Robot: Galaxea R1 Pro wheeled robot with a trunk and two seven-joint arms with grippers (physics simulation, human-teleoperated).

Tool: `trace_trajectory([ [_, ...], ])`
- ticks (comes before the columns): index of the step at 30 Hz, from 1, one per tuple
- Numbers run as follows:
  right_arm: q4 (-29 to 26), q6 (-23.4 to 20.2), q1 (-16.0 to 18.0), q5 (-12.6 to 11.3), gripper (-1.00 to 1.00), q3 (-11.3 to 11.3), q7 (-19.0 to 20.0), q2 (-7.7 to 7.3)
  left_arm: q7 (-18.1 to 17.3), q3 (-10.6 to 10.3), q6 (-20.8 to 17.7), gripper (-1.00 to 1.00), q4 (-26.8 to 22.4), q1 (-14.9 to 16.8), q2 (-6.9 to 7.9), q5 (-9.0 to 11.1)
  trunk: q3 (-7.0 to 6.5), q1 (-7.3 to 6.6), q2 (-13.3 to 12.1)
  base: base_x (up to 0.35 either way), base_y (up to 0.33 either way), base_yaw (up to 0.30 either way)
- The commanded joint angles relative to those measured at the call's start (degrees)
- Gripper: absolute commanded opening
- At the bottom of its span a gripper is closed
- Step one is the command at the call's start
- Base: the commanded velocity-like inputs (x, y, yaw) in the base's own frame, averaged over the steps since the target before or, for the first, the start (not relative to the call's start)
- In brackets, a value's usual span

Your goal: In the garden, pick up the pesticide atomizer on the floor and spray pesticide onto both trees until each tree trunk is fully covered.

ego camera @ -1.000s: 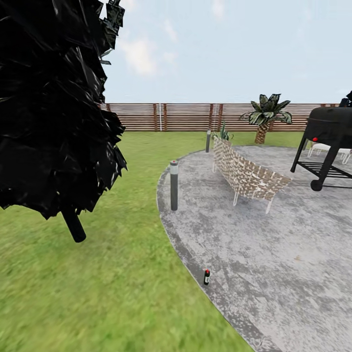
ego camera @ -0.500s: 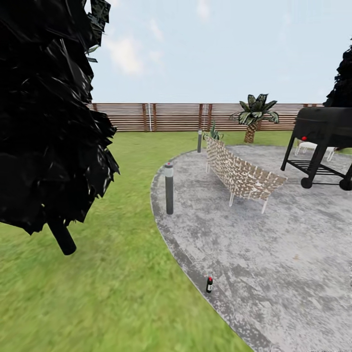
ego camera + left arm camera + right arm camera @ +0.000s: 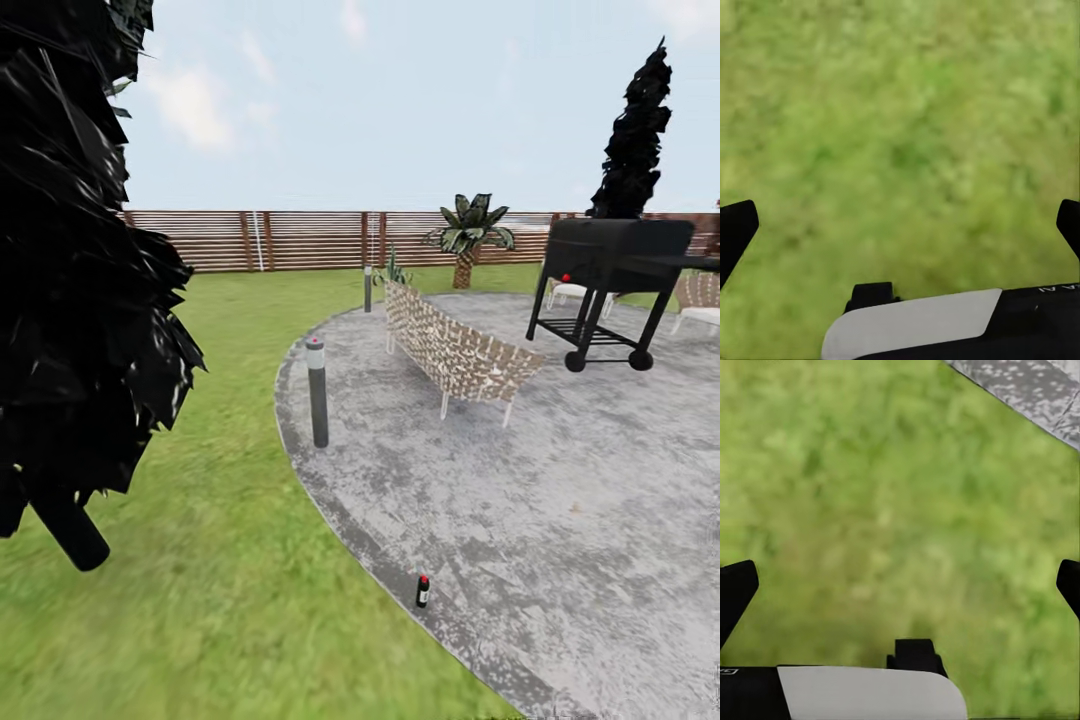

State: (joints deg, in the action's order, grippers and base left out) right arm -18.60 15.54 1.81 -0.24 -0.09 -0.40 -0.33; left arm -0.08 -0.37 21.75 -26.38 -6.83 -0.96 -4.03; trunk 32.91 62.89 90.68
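— Swung to the right, has the head camera? Everything in its picture sits further left than a moment ago.

— Yes; the whole view has shifted, so the things themselves have not moved; a tall dark cypress-like tree (image 3: 634, 140) has come into sight behind the black grill (image 3: 605, 285), and the near dark tree (image 3: 75, 260) crowds the left side.

— Where is the pesticide atomizer?

— The pesticide atomizer (image 3: 422, 591) stands upright on the rim of the round stone patio (image 3: 560, 480), just beside the lawn (image 3: 200, 560); nothing stands between it and the camera.

— And around it?

— A short grey bollard light (image 3: 317, 392) at the patio's edge, well apart from the bottle; a woven bench (image 3: 455, 352) further back; a second bollard (image 3: 367, 288) and a palm (image 3: 467, 235) before the slatted wooden fence (image 3: 300, 240).

— The arms?

— Both wrist cameras look down on grass; the left pincer (image 3: 900, 225) has its dark fingertips (image 3: 735, 232) wide apart, holding nothing; the right pincer (image 3: 900, 585) is likewise spread, with a corner of the patio beyond it.
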Motion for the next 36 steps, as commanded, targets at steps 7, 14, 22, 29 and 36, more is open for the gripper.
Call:
trace_trajectory([
  [7, 0.05, 0.15, 0.04, -0.02, 1.00, 0.00, -0.04, -0.01, -0.01, 0.08, 0.06, 1.00, -0.07, -0.03, -0.01, -0.45, 0.04, 0.01, 0.02, 0.027, 0.336, -0.300],
  [14, 0.05, 0.11, 0.02, -0.02, 1.00, 0.00, -0.04, 0.02, -0.01, 0.08, 0.05, 1.00, -0.07, -0.03, -0.01, -0.45, 0.04, 0.01, 0.02, 0.001, 0.166, -0.300],
  [22, 0.05, 0.10, 0.04, -0.02, 1.00, 0.00, -0.04, -0.01, -0.01, 0.09, 0.06, 1.00, -0.07, -0.03, -0.01, -0.45, 0.04, 0.01, 0.02, 0.000, 0.011, -0.300],
  [29, 0.05, 0.10, 0.04, -0.02, 1.00, 0.00, -0.04, 0.04, -0.01, 0.11, 0.07, 1.00, -0.07, -0.03, -0.01, -0.45, 0.04, 0.01, 0.02, 0.071, 0.164, -0.300],
  [36, 0.05, 0.10, 0.03, -0.02, 1.00, 0.00, -0.04, 0.05, -0.01, 0.11, 0.05, 1.00, -0.07, -0.03, -0.01, -0.45, 0.04, 0.01, 0.02, 0.120, 0.209, -0.300],
])
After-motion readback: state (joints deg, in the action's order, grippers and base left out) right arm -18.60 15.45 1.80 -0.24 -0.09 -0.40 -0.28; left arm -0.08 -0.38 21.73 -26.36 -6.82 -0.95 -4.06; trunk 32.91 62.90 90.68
